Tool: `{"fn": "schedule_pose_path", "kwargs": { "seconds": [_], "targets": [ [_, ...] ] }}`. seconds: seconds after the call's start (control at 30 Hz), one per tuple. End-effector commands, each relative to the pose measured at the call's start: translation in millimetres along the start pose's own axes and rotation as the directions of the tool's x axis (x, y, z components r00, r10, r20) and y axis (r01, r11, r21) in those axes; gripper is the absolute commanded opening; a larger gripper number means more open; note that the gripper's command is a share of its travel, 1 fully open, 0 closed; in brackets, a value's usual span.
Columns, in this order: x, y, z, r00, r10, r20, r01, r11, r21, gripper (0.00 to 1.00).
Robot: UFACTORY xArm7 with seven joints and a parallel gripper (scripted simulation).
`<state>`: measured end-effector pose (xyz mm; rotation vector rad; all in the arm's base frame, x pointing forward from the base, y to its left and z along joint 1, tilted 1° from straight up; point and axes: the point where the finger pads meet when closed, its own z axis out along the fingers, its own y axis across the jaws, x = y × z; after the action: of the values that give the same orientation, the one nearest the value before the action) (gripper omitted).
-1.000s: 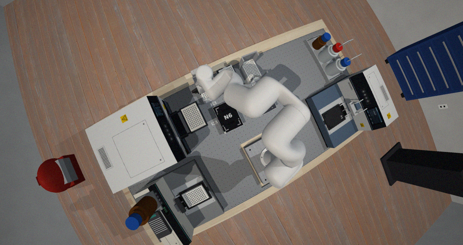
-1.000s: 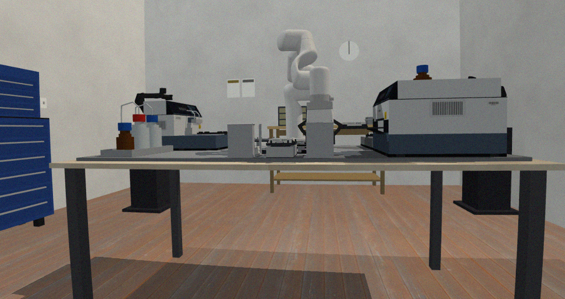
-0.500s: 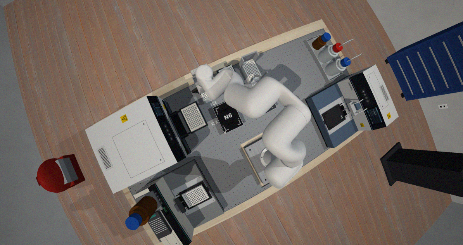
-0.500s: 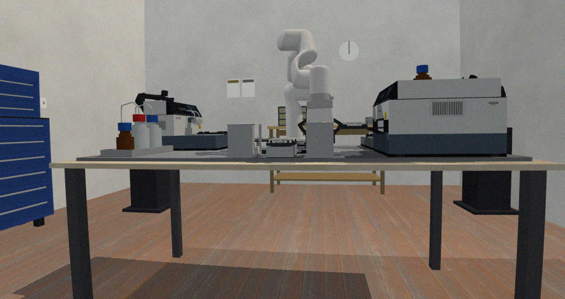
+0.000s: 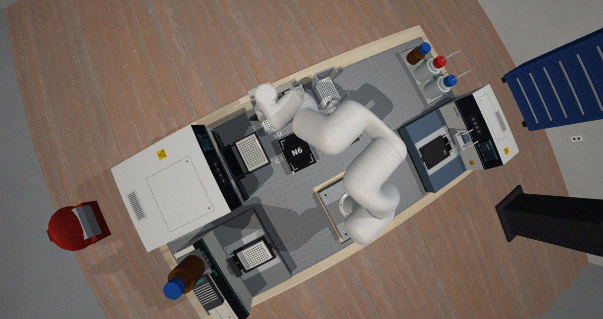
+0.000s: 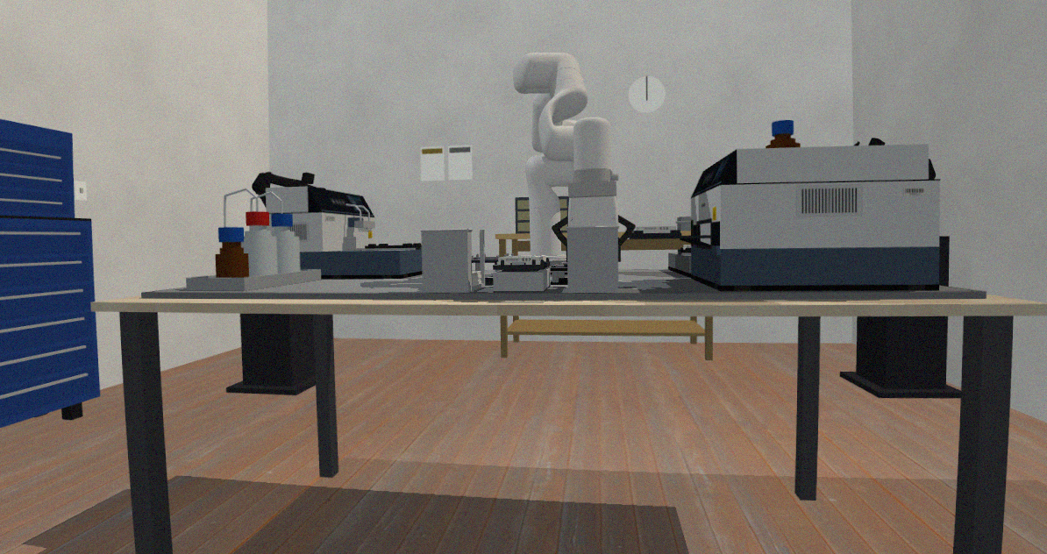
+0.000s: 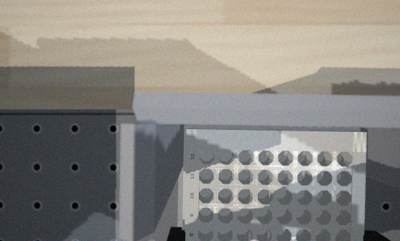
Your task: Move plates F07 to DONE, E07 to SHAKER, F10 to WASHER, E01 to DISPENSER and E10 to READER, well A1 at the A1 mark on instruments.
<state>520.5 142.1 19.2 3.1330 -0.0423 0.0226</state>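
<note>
Pincer (image 7: 271, 237): we grip a well plate (image 7: 273, 194), fingers wide across it.
Plate: below the pincer, inside the rack wall (image 7: 273, 109).
Advice: we should keep it level, clear of walls.

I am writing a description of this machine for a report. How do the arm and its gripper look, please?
The arm is plain white, made of thick, rounded tubular links with smooth joints, without visible cables or markings. A pale grey band circles the wrist. The gripper shows dark black parts; its finger tips appear only as black corners in the wrist view.
</note>
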Motion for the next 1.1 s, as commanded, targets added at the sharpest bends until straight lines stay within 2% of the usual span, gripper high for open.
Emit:
{"fn": "schedule_pose_path", "kwargs": {
  "seconds": [0.0, 1.07],
  "targets": [
    [2, -1, -4.1, 1.0, 0.0, -0.006, 0.0, 1.0, 0.002, 0.0],
    [2, -1, -22.8, 1.0, 0.0, -0.006, 0.0, 1.0, 0.002, 0.0]
  ]
}}
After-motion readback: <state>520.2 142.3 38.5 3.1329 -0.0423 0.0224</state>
